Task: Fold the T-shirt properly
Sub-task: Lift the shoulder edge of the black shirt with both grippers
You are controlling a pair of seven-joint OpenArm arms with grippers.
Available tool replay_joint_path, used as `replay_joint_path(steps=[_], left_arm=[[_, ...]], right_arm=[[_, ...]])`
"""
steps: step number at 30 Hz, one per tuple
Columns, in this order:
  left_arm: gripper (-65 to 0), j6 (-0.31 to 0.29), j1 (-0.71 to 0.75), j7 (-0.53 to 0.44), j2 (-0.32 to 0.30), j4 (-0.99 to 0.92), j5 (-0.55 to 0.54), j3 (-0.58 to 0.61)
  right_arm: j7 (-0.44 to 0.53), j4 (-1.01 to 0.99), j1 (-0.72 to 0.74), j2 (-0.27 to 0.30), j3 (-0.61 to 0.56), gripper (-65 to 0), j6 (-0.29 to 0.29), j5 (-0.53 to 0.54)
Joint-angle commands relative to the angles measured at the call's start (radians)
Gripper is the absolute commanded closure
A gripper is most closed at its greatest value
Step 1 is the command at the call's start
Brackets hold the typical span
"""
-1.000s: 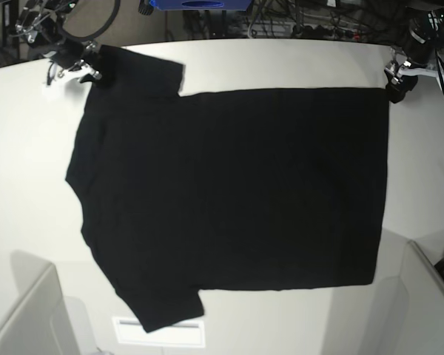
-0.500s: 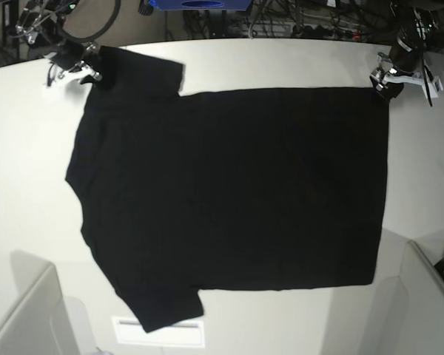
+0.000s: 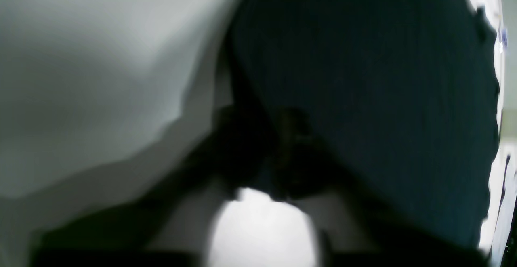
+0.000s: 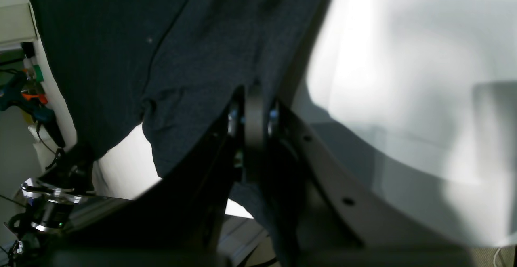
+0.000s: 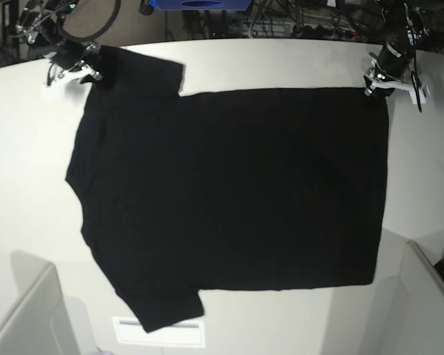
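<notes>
Black T-shirt (image 5: 229, 192) corner now pinched by left gripper (image 5: 375, 83).

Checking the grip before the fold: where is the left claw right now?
In the base view the left claw is at the far right, shut on the T-shirt corner.

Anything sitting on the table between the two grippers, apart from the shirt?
No. In the base view, only the T-shirt spans from the right gripper to the left gripper.
</notes>
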Motion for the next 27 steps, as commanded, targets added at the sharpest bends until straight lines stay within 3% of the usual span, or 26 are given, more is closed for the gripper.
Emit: replay_joint_path(steps=[1, 17, 21, 25, 27], left_arm=[[0.0, 0.009, 0.012, 0.013, -0.009, 0.006, 0.013, -0.004], [0.0, 0.009, 0.198, 0.013, -0.009, 0.266, 0.011, -0.052], [0.0, 0.009, 0.19, 0.013, -0.008, 0.317, 0.01, -0.05], [0.0, 0.009, 0.164, 0.014, -0.006, 0.355, 0.008, -0.05], [0.0, 0.011, 0.147, 0.014, -0.006, 0.357, 0.008, -0.05]], right_arm=[[0.004, 0.016, -0.005, 0.011, 0.006, 0.0, -0.005, 0.003], [0.0, 0.331, -0.158, 0.002, 0.002, 0.0, -0.005, 0.009], [-0.013, 0.386, -0.123, -0.005, 0.0, 0.0, -0.005, 0.009], [-0.112, 0.381, -0.026, -0.001, 0.009, 0.0, -0.008, 0.003], [-0.145, 0.381, 0.026, -0.001, 0.009, 0.0, -0.046, 0.003]])
